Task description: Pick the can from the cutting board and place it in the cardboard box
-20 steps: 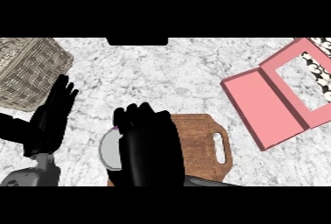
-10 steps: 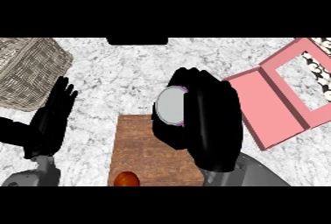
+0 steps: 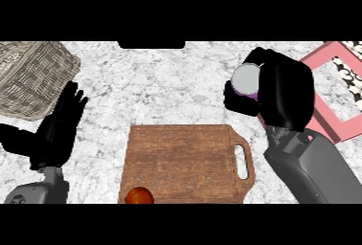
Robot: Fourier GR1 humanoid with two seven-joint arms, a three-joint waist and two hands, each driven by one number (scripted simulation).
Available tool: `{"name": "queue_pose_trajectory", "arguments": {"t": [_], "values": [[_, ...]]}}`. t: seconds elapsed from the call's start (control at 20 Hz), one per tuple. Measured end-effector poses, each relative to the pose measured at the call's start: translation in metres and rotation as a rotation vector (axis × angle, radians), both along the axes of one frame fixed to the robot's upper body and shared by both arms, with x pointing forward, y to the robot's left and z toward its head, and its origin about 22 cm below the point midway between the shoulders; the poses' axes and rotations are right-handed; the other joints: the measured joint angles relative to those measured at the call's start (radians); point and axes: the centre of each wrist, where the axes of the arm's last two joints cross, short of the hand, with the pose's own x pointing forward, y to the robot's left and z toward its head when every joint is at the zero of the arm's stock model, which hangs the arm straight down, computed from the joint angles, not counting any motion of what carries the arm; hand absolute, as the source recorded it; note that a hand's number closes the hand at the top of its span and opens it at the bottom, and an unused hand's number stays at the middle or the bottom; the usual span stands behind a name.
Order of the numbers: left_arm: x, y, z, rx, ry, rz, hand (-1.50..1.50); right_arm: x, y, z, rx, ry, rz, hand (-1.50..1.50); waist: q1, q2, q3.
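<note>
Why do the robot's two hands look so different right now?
The right hand is curled round the can, while the left hand holds nothing. The right hand is up beside the pink box; the left hand rests near the wicker basket, left of the cutting board. The left hand's fingers are straight; the right hand's are bent. Both are black, on grey forearms.

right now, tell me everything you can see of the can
The can is held in the right hand, whose fingers and thumb curl round it and hide most of its side. Its flat, pale grey, metallic-looking round end faces the head view, with a thin purple strip of the body showing along its lower edge. It is lifted off the cutting board, beside the pink box's left edge.
</note>
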Motion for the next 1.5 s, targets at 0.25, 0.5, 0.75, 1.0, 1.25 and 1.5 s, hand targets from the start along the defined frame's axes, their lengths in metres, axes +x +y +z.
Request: {"name": "queue_pose_trajectory", "arguments": {"t": [0.25, 0.5, 0.75, 1.0, 1.25, 1.5], "values": [[0.002, 0.001, 0.004, -0.001, 0.002, 0.001, 0.0, 0.024, -0.037, -0.019, -0.055, 0.031, -0.03, 1.5, 0.002, 0.0, 0.0], [0.0, -0.001, 0.004, 0.004, -0.002, -0.007, 0.0, 0.049, -0.067, -0.048, -0.178, 0.201, -0.068, 1.5, 0.011, 0.004, -0.001], [0.004, -0.002, 0.003, 0.006, -0.009, -0.01, 0.0, 0.065, -0.091, -0.071, -0.21, 0.449, -0.101, -1.5, 0.01, 0.004, -0.001], [0.003, -0.007, 0.006, 0.002, -0.006, -0.02, 0.0, 0.077, -0.117, -0.091, -0.121, 0.384, -0.062, -1.5, 0.012, 0.004, 0.001], [0.001, -0.004, 0.007, 0.002, -0.008, -0.011, 0.0, 0.076, -0.121, -0.078, -0.009, 0.1, 0.014, -1.5, 0.007, 0.002, 0.001], [-0.002, -0.005, 0.003, 0.001, 0.001, 0.003, 0.0, 0.074, -0.13, -0.06, 0.21, -0.067, 0.059, -1.5, 0.0, -0.001, 0.001]]}}
